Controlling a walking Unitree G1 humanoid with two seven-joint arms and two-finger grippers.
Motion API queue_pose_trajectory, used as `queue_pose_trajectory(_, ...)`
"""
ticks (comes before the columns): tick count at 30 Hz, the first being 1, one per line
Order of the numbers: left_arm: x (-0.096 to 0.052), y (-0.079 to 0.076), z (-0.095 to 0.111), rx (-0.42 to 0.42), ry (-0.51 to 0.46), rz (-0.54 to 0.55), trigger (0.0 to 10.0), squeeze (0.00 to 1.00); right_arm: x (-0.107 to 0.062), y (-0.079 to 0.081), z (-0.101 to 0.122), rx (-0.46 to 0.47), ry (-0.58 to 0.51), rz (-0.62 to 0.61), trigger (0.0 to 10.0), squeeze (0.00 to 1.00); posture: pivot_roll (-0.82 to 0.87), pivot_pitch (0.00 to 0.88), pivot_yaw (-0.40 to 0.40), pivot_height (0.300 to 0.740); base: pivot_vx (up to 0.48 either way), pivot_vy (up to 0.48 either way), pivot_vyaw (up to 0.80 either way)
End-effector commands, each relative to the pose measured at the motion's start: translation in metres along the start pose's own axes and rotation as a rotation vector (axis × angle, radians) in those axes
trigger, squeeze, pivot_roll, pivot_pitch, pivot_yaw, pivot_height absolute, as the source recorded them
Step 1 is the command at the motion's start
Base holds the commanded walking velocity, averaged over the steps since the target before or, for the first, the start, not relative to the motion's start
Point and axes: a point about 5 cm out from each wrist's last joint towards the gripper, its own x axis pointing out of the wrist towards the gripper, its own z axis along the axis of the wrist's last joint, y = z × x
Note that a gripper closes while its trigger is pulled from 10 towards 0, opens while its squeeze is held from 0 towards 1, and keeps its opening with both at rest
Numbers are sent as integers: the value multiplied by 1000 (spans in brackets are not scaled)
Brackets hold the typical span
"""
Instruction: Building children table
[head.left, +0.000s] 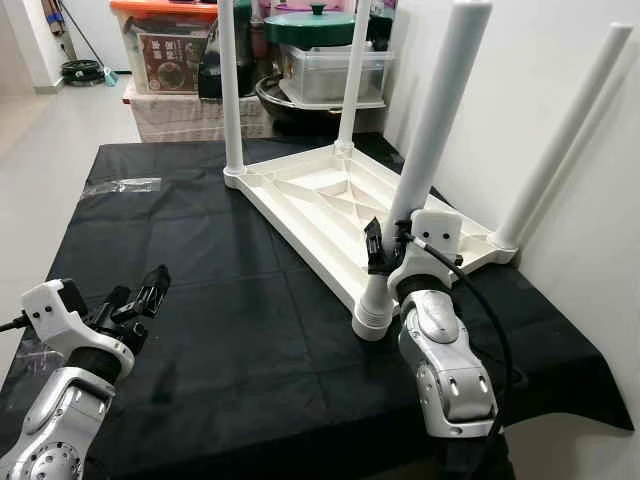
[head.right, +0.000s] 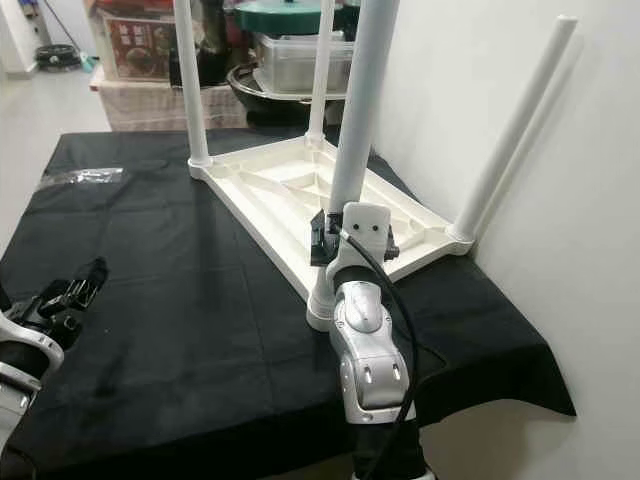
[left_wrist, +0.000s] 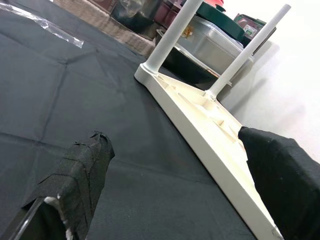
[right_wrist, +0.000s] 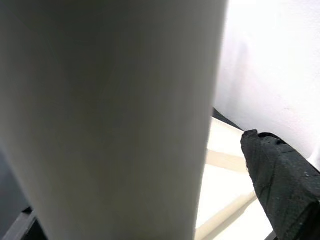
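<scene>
Right gripper (head.left: 383, 247) fingers around near leg (head.left: 430, 150) — grip partly hidden, leg tops cropped

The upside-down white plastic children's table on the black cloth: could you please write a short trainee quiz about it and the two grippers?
1. True or false: the upside-down white plastic children's table has all four white tubular legs standing up from its corners.
2. Which gripper is at the nearest white tubular leg? A) left gripper B) right gripper
3. Fill in: the left gripper hovers open above the ____ cloth.

Key
1. True; a leg rises from each corner.
2. B; the right gripper is around that leg well above its socket, and the right wrist view shows the leg between its fingers.
3. black
</scene>
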Motion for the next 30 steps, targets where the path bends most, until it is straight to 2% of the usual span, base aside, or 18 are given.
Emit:
queue_pose_trajectory(1, 1, 2, -3, 10, 18, 7, 10000, 0, -1, -2, 6, 7, -26, 0, 10000, 1000, -16, 0, -81, 740, 0, 0, 0)
queue_pose_trajectory(15, 2, 1, -3, 10, 22, 0, 10000, 0, 7, -8, 26, 1, -107, 48, 10000, 1000, -26, 0, -72, 740, 0, 0, 0)
queue_pose_trajectory(16, 2, 1, -4, 11, 23, -2, 10000, 0, 9, -10, 27, -6, -116, 65, 10000, 0, -27, 0, -71, 740, 0, 0, 0)
queue_pose_trajectory(30, 3, 1, -5, 12, 26, -6, 10000, 0, 13, -10, 28, 12, -108, 153, 10000, 0, -29, 0, -70, 740, 0, 0, 0)
